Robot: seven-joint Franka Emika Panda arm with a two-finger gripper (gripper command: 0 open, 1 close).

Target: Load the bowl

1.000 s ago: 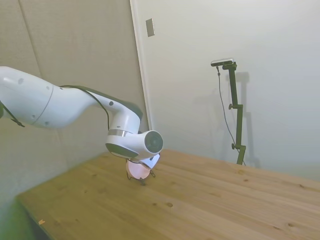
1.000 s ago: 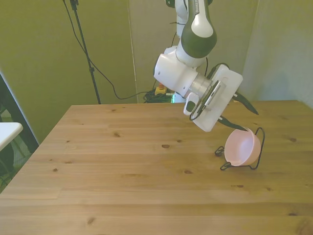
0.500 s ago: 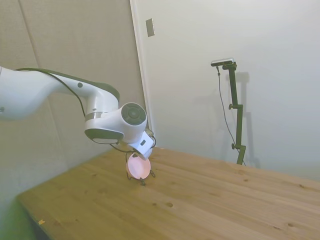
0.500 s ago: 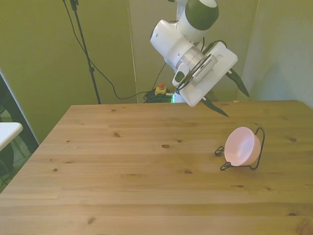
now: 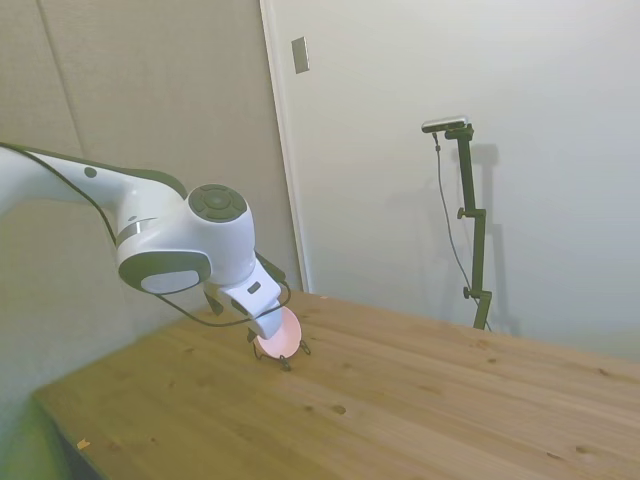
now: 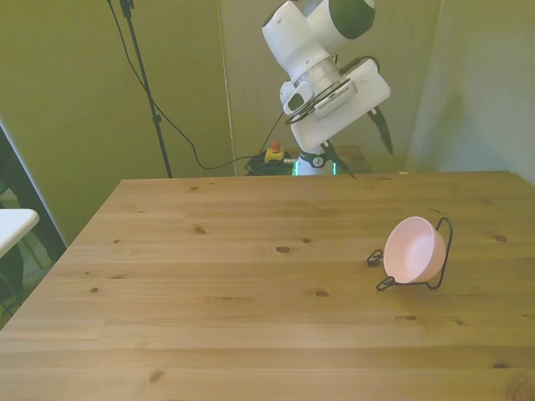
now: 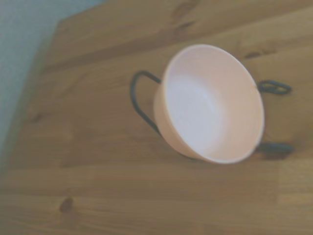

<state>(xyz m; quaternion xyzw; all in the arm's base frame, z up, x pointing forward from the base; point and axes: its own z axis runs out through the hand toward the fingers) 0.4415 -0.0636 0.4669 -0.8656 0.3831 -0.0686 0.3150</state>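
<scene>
Spread across the scene, one wooden tabletop, bare but for a single load on the front view's right. Reaching in above its far edge, one white arm, raised high, well apart from everything on the wood, probably so as not to knock what stands below. Set down on the tabletop, one thin black wire rack, its hoop upright and its feet flat on the boards. Propped in that rack, one pale pink bowl, tipped on edge with the open mouth turned toward the front view's left, leaning against the hoop behind it and so kept from rolling. Looks empty inside in the wrist view, smooth and plain. Judged from this, loaded already, with the bowl seated and nothing left touching it. At the arm's end, one gripper, tilted, its two dark fingers spread apart and holding nothing: released, clear of both bowl and rack. In the side view, partly in front of the bowl, though the front view shows open air between them. Counted in all: one tabletop, one arm, one rack, one bowl, two fingers.
</scene>
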